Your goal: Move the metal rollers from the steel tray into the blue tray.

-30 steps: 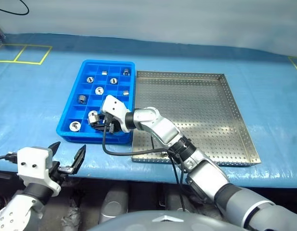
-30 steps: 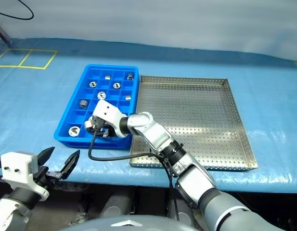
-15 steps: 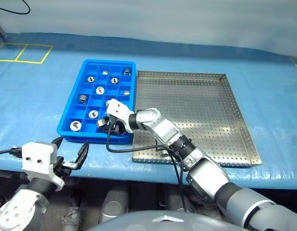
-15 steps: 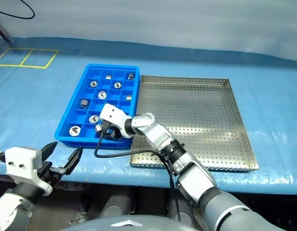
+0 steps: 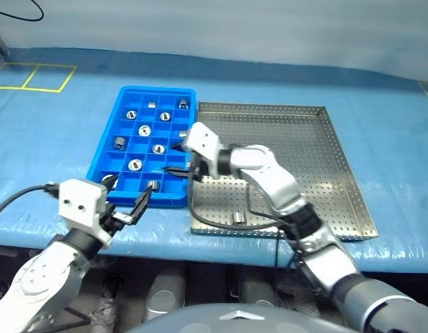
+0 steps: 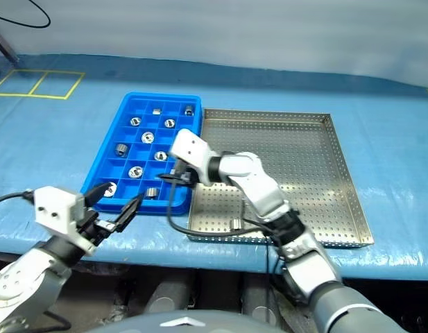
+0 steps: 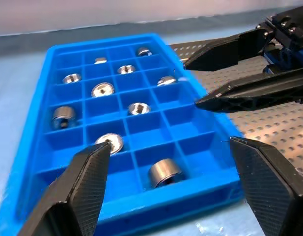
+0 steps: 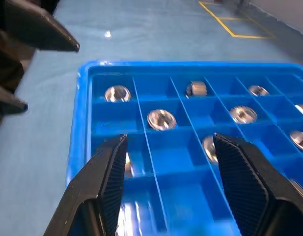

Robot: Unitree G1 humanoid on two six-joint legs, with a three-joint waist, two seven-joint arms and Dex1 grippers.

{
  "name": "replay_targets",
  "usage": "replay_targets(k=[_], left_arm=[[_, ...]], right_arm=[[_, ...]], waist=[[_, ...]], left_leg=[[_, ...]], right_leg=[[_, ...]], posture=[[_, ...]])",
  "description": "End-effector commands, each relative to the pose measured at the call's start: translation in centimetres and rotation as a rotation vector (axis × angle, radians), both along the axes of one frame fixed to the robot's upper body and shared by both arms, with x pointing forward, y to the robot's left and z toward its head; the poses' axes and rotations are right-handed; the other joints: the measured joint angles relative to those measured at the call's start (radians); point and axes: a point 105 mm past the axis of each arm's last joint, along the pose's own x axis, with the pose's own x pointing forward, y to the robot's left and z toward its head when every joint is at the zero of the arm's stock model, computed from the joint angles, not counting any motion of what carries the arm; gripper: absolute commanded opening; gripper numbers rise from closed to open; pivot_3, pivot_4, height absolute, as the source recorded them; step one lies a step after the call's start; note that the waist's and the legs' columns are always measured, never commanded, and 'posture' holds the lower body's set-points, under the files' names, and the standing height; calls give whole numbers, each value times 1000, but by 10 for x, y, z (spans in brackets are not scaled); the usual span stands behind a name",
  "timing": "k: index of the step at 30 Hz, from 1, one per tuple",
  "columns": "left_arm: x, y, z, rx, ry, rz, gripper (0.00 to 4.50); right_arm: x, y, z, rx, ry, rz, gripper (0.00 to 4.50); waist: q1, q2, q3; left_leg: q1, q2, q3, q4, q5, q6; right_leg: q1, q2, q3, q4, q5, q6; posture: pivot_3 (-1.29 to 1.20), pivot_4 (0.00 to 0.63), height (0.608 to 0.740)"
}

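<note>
While the right gripper (image 5: 177,158) hangs spread and empty over the blue tray (image 5: 106,154), the left gripper (image 5: 127,201), likewise spread, waits nearby; one roller (image 5: 236,219) apparently lies in the steel tray (image 5: 352,201).

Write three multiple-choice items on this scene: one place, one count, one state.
1. Where is the right claw?
A. Over the steel tray's far corner
B. Over the blue tray, at its side next to the steel tray
C. Beside the yellow floor marks

2. How many metal rollers lie in the steel tray?
A. One
B. Four
C. Seven

3. How do the right claw's fingers stand?
A. Shut on a roller
B. Shut, empty
C. Open, empty

Answers: B, its fingertips hang above the tray's compartments; A, a single roller sits near the front rim; C, a clear gap shows between the fingers.
</note>
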Motion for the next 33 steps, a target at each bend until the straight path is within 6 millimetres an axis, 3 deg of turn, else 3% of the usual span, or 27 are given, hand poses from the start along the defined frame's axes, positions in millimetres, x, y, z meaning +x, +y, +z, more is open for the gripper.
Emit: replay_targets(k=[1,4,7,11,18,33], left_arm=[[8,-13,-3,-8,7,-76,4188],[16,-19,-4,-16,3,-113,4188],[24,-26,-2,-20,-9,-160,4188],[31,-26,0,-4,-23,-176,4188],[31,-24,1,9,-26,-178,4188],[28,-21,3,26,-27,-165,4188]], right_arm=[[-15,-36,4,-118,-43,4,2953],[-32,-63,1,-261,-68,77,2953],[-38,-82,2,-379,-104,113,2953],[-48,-78,-3,-402,-77,183,2953],[-60,-69,-28,-391,6,223,2953],[-60,-69,-57,-398,98,209,2953]], waist=[[-22,0,0],[-60,1,1],[-89,1,1],[-114,0,2],[-108,-3,3],[-102,-4,4]], left_leg=[[0,0,1,0,0,0],[-1,1,4,0,0,1],[0,3,6,-1,-1,1],[1,4,8,0,-1,2],[1,4,9,2,-2,3],[1,4,9,3,-2,3]], right_leg=[[0,0,1,0,0,-1],[-2,1,2,1,1,-1],[-3,2,2,1,0,-1],[-3,4,3,1,-1,2],[-2,2,5,1,0,4],[-2,1,6,1,2,1]], posture=[[22,150,740],[-40,150,740],[-72,150,740],[-80,150,740],[-69,150,740],[-53,150,740]])
